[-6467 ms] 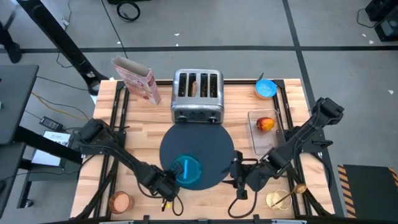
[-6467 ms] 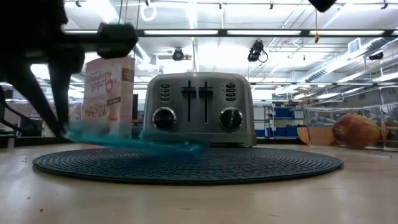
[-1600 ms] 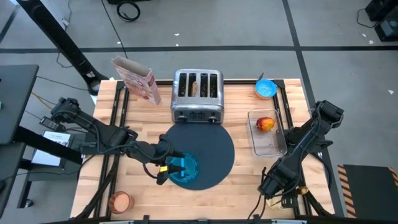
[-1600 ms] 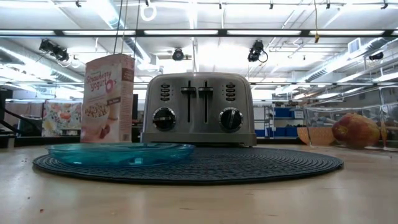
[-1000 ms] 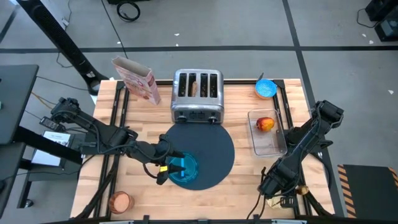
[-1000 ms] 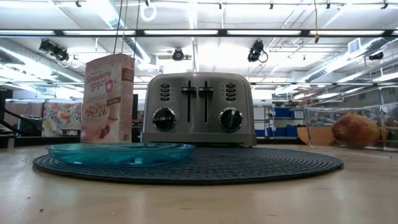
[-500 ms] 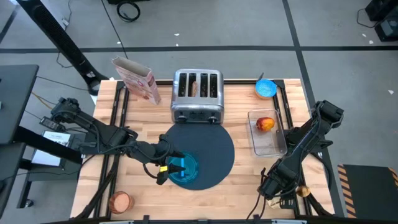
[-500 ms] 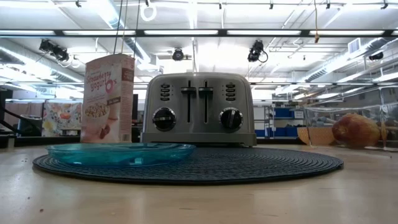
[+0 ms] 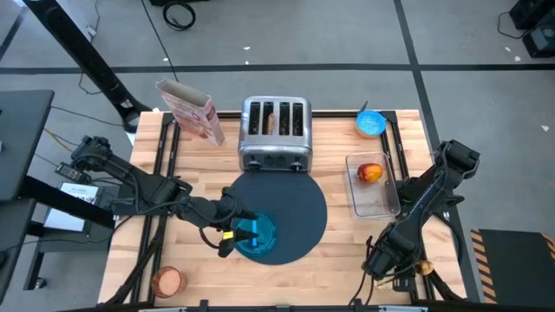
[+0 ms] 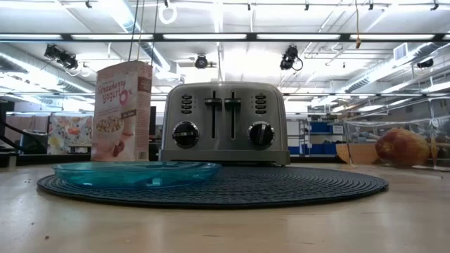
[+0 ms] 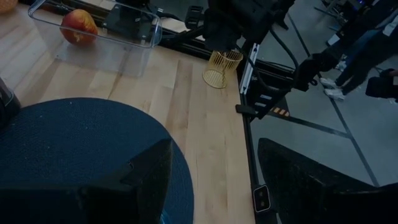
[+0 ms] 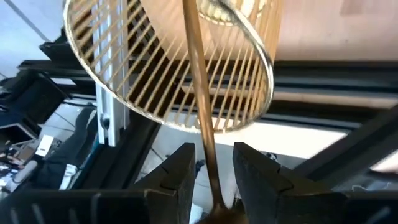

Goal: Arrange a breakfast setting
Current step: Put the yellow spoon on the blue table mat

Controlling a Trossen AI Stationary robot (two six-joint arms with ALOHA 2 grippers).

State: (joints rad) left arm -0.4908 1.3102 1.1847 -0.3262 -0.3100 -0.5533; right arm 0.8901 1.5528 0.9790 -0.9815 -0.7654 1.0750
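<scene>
Teal plate set on navy mat, frame centre. Left gripper jaws spread, released beside plate. Right gripper, lower right, jaws closing on gold spoon in wire holder. Toast, fruit, bowl, cup unplaced.

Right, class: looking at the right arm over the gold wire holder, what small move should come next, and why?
Probably close the fingers first. The right end effector has its fingers either side of the gold spoon handle, which stands in the gold wire holder at the table's near right corner. The teal plate already sits on the navy mat, so the spoon goes there.
</scene>
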